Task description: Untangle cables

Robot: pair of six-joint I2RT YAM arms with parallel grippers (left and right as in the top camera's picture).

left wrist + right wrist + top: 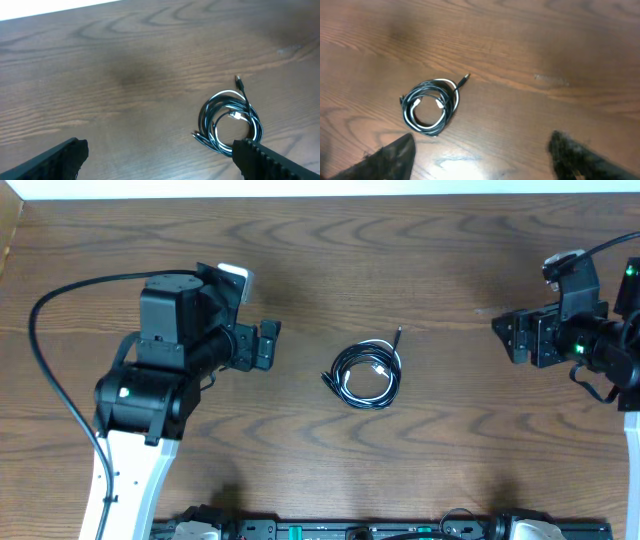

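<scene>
- The cables (345,385) lie in one tight round coil at the middle of the table (400,260). It is mostly black strands with one white strand threaded through.
- One black plug end pokes out of the coil toward the table's far edge.
- The strands overlap too closely to count them.
- The left gripper (266,344) hangs over the table's left half, fingers spread and holding nothing.
- The right gripper (510,338) hangs near the table's right edge, fingers likewise apart and empty.

The counter (420,260) is dark brown wood with wavy, swirling grain. At the centre of the frame, the coiled cables (365,375) are black with one white strand. The left hand (268,345) and right hand (505,338) are black.
</scene>
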